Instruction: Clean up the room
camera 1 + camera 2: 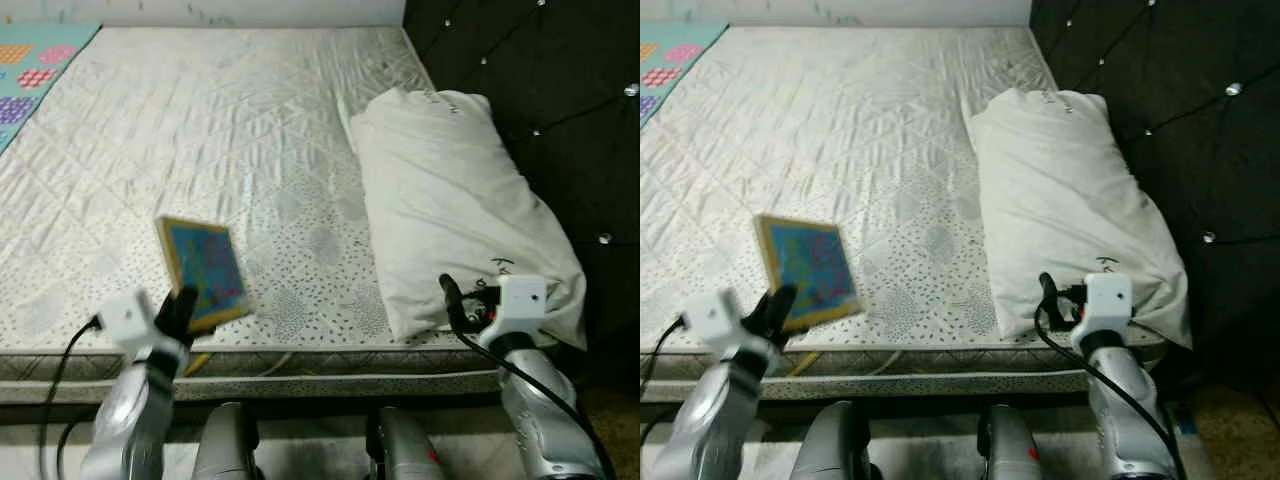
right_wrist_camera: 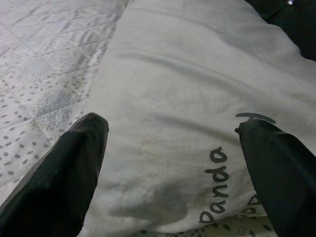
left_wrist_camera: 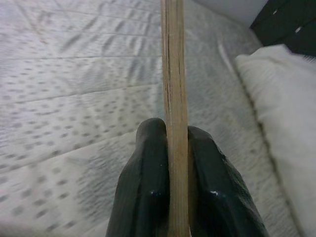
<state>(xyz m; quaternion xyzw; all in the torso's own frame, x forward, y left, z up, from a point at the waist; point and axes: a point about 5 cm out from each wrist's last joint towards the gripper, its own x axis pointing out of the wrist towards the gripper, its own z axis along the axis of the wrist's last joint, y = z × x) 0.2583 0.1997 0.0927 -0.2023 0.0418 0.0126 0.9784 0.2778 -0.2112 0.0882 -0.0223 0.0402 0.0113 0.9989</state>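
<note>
A flat blue picture book (image 1: 203, 268) with a yellow wooden-looking edge is held tilted up over the near edge of the mattress (image 1: 200, 130). My left gripper (image 1: 180, 308) is shut on its lower corner. In the left wrist view both fingers (image 3: 148, 177) press the sides of the book's thin edge (image 3: 174, 89). A white pillow (image 1: 450, 200) with dark lettering lies along the right side of the bed. My right gripper (image 2: 173, 148) is open just before the pillow's near end (image 2: 187, 74), nothing between its fingers.
A black tufted headboard (image 1: 560, 90) runs along the right of the bed. A colourful patterned mat (image 1: 30, 70) lies at the far left. The mattress's front edge (image 1: 300, 360) is right before me, with my legs below it.
</note>
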